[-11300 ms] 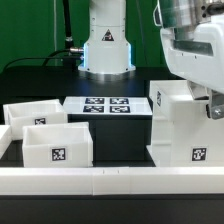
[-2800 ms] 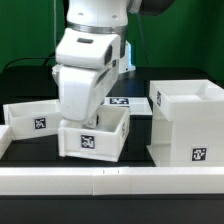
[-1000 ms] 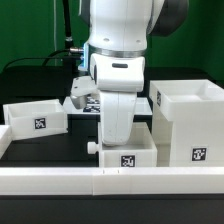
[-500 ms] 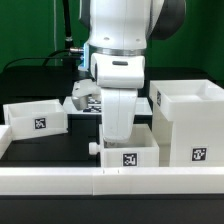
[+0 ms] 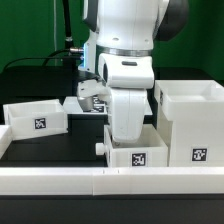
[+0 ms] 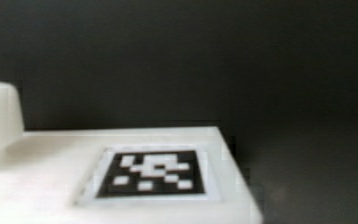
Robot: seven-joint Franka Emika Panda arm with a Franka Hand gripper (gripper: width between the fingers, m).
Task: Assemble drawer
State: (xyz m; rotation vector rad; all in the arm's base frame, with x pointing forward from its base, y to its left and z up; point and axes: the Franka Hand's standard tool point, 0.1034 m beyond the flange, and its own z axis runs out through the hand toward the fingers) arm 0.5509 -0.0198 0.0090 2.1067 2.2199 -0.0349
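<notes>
The tray (image 5: 135,157) is at the near edge of the table (image 5: 50,150), just beside the housing (image 5: 190,125) — gripper (image 5: 128,135) over it, fingers hidden, so its grip can't be told. Hold the tray square and level — knob (image 5: 100,148) outward — and ease in slowly.

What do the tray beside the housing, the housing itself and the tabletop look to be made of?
Tray: seemingly rigid white plastic, smooth, faintly glossy; thin even walls and a moulded knob. Housing: same white plastic look, flat smooth faces carrying a printed tag. Tabletop: black, matte; mat or cloth, cannot tell.
</notes>
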